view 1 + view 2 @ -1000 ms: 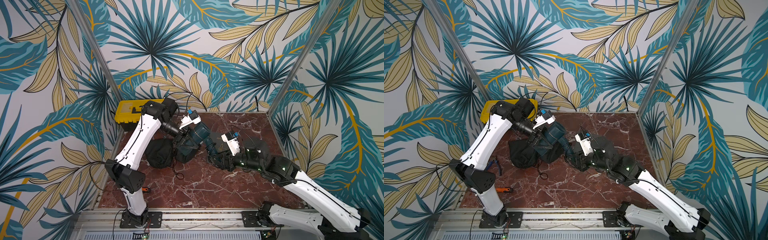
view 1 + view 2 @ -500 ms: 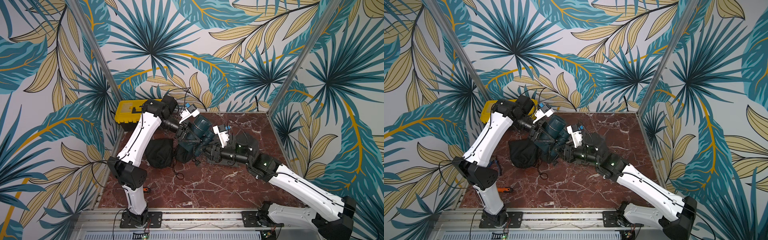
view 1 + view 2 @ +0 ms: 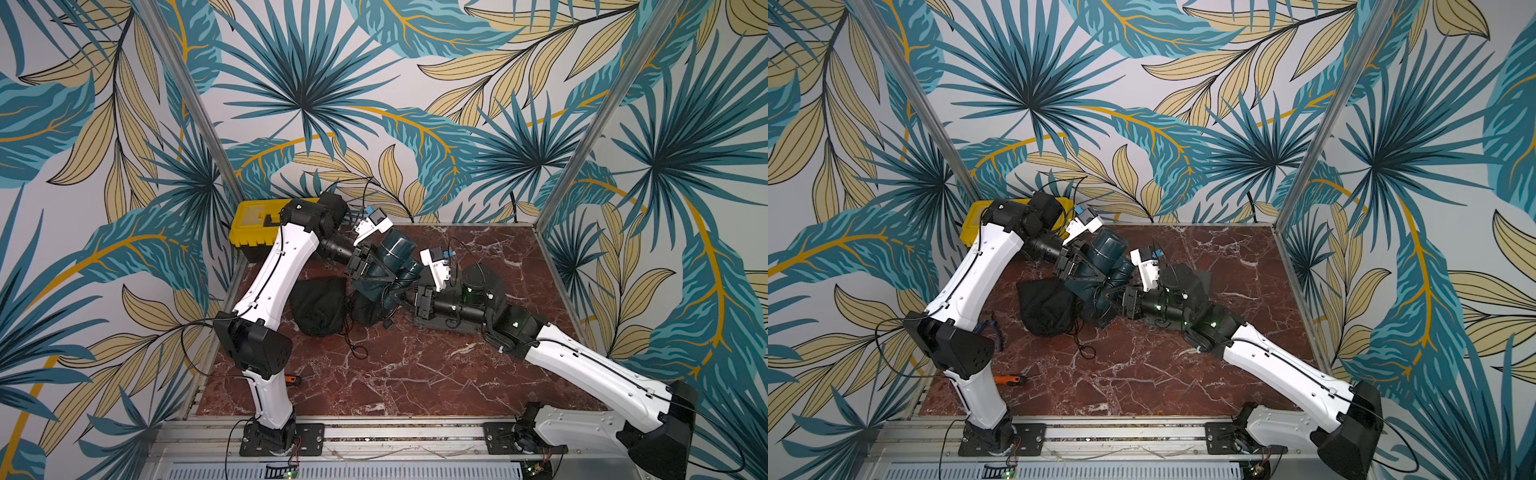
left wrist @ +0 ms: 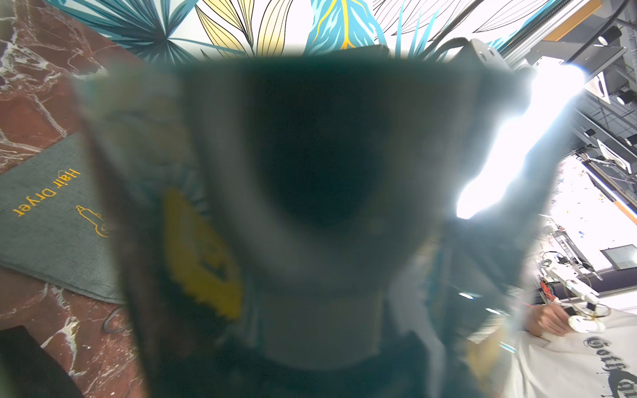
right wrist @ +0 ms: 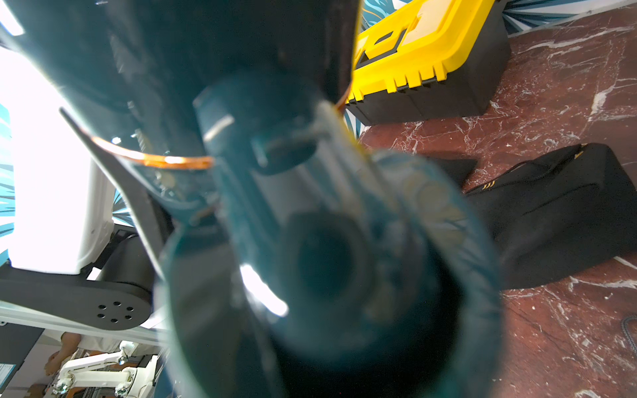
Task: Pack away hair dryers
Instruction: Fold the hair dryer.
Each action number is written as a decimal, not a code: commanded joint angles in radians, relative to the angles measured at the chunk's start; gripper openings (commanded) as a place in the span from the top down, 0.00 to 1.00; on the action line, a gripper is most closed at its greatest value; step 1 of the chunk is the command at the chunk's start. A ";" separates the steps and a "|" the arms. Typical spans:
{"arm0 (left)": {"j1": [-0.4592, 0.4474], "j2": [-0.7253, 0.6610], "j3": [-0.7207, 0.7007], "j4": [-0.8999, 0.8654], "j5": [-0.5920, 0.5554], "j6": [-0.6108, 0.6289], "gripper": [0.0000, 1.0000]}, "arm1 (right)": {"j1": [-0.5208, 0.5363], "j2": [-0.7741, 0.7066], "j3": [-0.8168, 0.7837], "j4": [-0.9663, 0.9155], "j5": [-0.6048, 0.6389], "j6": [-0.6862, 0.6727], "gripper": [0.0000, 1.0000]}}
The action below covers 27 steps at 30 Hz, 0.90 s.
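**Teal dryer in the air, both grippers on it**

My left gripper (image 3: pixel 374 266) is clamped across the barrel of a teal hair dryer (image 3: pixel 398 248). The dryer is off the marble, tilted, just beside the yellow toolbox (image 3: pixel 251 232) on its table-centre side. My right gripper (image 3: pixel 401 296) reaches in at the dryer's handle end. Its wrist view is a blur of teal plastic, so I cannot tell whether those jaws are actually pinching.

Below the dryer, nearer me than the toolbox, lies a black pouch (image 3: pixel 318 309), bulging, with its drawstring trailing; I can't see what is inside. A grey pouch (image 4: pixel 51 224) lettered "Hair Dryer" lies flat on the table (image 3: pixel 415 374), further from the toolbox. The toolbox lid is down.

Away from the toolbox the front half of the marble lies open. An orange-handled tool (image 3: pixel 293 379) sits by the left arm's base.
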 commanded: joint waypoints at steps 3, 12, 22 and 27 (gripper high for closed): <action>-0.086 -0.003 0.051 -0.048 0.153 -0.035 1.00 | 0.035 -0.075 0.007 0.131 0.076 -0.082 0.59; 0.015 0.014 0.137 -0.049 0.234 -0.075 1.00 | 0.036 -0.237 -0.105 0.017 0.129 -0.041 0.38; 0.014 0.017 0.142 -0.047 0.263 -0.079 1.00 | 0.040 -0.211 -0.179 0.203 0.096 0.025 0.38; 0.015 0.004 0.118 -0.048 0.274 -0.074 1.00 | 0.039 -0.165 -0.165 0.265 0.085 0.024 0.38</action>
